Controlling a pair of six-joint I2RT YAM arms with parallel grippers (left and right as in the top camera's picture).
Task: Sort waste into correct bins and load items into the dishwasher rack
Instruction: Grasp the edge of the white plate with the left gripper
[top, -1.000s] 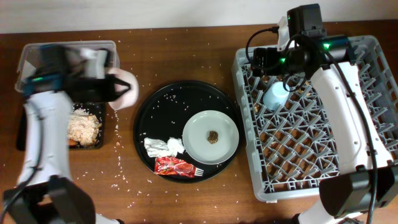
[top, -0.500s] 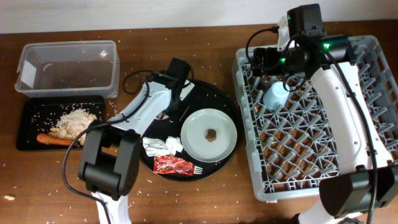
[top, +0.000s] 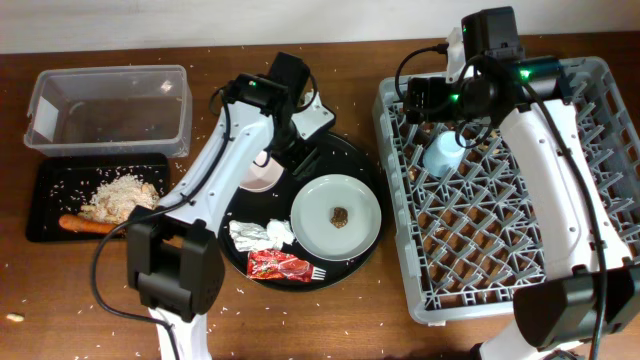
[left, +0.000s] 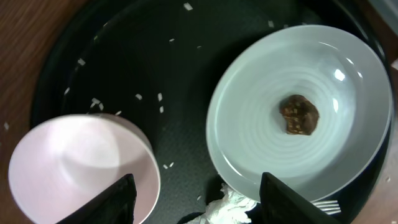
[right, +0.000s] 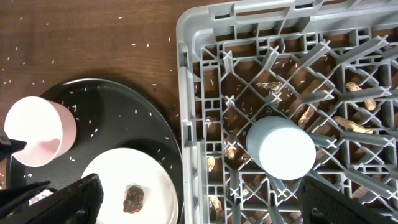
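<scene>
Above the round tray (top: 350, 165), left hand (left: 200, 204) hovers, jaws apart.

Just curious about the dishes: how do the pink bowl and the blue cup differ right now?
The pink bowl sits mouth-up on the round black tray; the blue cup stands mouth-down in the grey rack. Both are small and round.

Rack (top: 505, 190): matt grey plastic. Plate (left: 298, 121): smooth, glossy glaze. Round tray (left: 124, 56): black, slight sheen. Tub (top: 108, 108): clear plastic. Table (top: 300, 320): wood grain.
</scene>
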